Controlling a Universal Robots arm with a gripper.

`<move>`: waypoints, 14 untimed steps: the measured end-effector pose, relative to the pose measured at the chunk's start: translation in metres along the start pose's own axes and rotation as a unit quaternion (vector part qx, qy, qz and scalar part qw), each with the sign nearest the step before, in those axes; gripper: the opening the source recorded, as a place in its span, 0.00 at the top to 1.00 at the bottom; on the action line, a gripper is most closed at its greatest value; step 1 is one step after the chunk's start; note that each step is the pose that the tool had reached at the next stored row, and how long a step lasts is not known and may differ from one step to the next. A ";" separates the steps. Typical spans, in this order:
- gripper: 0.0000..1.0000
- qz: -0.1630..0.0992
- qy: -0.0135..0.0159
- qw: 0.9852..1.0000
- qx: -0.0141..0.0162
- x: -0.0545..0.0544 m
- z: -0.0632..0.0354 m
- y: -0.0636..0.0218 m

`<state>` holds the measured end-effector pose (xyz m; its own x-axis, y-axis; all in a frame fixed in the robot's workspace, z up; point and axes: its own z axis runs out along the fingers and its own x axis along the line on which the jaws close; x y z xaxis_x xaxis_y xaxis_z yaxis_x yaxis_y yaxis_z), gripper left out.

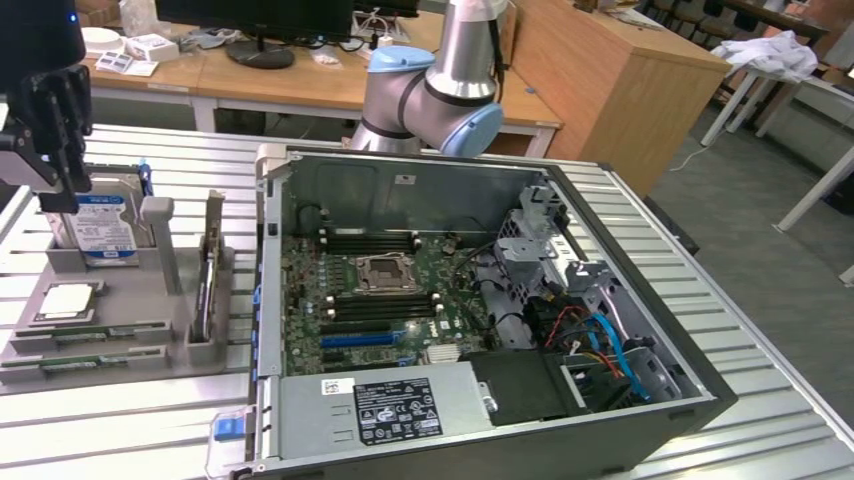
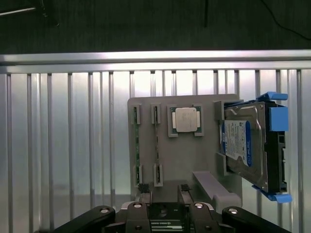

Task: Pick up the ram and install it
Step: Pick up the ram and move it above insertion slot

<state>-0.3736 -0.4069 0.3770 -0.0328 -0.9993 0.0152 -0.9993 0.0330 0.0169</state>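
Exterior view: the claw (image 1: 56, 185) hung apart and empty over the tray (image 1: 134, 290); the ram (image 1: 100, 330) lay unpicked, nine o'clock of the case (image 1: 347, 185).

A lab: wooden desks (image 1: 267, 88), a monitor (image 1: 254, 12), an opened computer case (image 1: 387, 185).

Open PC case (image 1: 360, 185) w/ mobo (image 1: 320, 300); grey holder (image 2: 194, 155) carries HDD (image 2: 243, 145) + CPU chip (image 2: 186, 120).
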 end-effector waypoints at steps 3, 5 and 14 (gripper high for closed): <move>0.64 -0.001 0.000 1.000 0.000 0.000 0.0002 0.0000; 0.64 -0.001 0.000 1.000 0.001 0.000 0.0005 0.0000; 0.64 -0.001 0.000 1.000 0.002 0.000 0.0023 0.0000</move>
<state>-0.3736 -0.4069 0.3746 -0.0301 -0.9994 0.0150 -0.9995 0.0303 0.0131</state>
